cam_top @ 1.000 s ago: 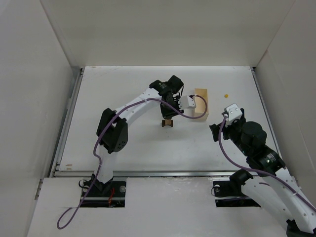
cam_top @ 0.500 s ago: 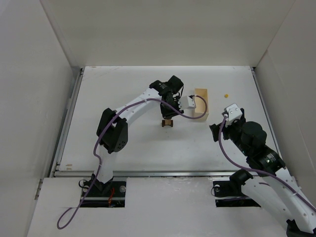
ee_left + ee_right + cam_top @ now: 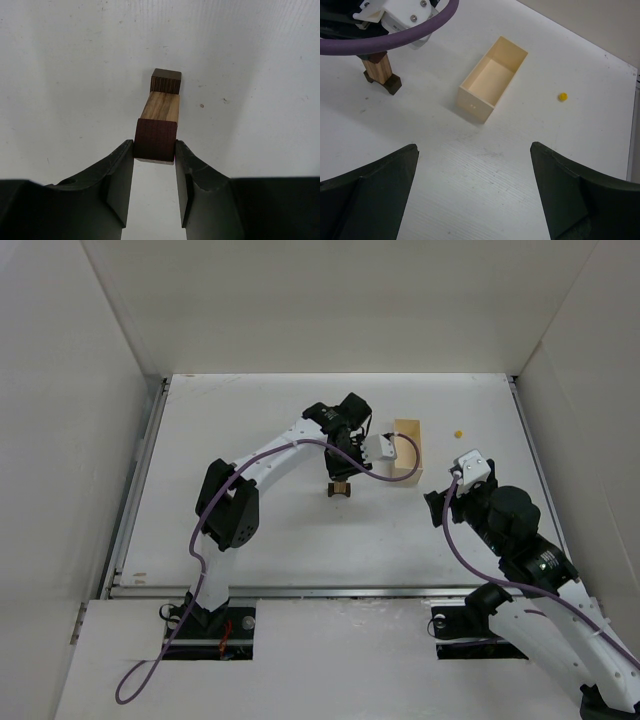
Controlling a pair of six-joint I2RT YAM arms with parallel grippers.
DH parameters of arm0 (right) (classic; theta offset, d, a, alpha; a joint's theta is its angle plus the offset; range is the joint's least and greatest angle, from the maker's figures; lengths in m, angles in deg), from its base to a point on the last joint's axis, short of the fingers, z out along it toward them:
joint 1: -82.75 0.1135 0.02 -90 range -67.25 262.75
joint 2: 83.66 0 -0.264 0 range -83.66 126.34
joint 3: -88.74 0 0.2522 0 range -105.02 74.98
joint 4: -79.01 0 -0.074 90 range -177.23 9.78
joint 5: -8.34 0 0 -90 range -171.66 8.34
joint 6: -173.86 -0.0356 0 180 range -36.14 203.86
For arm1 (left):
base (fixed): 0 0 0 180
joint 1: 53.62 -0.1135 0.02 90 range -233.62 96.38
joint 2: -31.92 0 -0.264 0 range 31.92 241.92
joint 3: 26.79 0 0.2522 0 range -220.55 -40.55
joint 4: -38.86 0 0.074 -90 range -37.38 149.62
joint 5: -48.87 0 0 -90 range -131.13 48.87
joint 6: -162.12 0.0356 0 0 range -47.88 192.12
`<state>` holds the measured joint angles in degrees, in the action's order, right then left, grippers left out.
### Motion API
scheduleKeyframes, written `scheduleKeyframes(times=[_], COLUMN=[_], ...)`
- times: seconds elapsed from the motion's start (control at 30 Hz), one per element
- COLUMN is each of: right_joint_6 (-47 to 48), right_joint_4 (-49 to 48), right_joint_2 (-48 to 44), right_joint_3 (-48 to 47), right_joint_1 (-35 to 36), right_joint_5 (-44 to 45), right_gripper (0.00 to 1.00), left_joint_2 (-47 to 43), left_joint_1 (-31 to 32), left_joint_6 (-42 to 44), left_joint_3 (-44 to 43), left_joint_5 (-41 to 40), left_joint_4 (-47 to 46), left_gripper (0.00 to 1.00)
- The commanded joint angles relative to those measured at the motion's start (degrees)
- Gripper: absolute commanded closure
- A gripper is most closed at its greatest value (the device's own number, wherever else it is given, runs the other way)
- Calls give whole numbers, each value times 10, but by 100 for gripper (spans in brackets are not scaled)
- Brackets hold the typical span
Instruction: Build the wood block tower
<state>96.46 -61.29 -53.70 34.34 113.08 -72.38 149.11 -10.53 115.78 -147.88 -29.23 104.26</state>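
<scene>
The wood block tower [image 3: 340, 487] stands on the white table left of the box. In the left wrist view it is seen from above: a dark base block [image 3: 166, 81], a light wood block [image 3: 161, 106] and a dark reddish-brown top block [image 3: 156, 137]. My left gripper [image 3: 155, 149] is shut on the top block, one finger on each side. The tower also shows in the right wrist view [image 3: 380, 72], under the left wrist. My right gripper [image 3: 475, 190] is open and empty, hovering over bare table to the right.
A pale cream open box [image 3: 407, 450] lies right of the tower, also in the right wrist view [image 3: 492, 80]. A tiny yellow bead [image 3: 458, 431] lies further right [image 3: 562, 96]. White walls enclose the table on three sides.
</scene>
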Motion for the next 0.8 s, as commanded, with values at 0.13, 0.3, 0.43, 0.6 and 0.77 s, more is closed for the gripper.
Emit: scheduleKeyframes(times=[0.13, 0.3, 0.43, 0.6, 0.77], right_joint_6=[-7, -7, -7, -7, -7], right_joint_4=[-18, -18, -18, -18, -18], right_joint_2=[-5, -5, -5, -5, -5], right_joint_3=[-1, -1, -1, -1, -1], right_joint_1=[-4, -4, -4, -4, -4], right_joint_5=[5, 5, 5, 5, 5], right_gripper=[1, 1, 1, 1, 1], left_joint_2=[-7, -7, -7, -7, -7], left_joint_1=[3, 3, 3, 3, 3], left_joint_6=[5, 5, 5, 0, 0], left_joint_3=[12, 12, 12, 12, 6], left_joint_5=[0, 0, 0, 0, -6], left_joint_4=[-2, -2, -2, -2, -2], left_gripper=[71, 68, 67, 64, 59])
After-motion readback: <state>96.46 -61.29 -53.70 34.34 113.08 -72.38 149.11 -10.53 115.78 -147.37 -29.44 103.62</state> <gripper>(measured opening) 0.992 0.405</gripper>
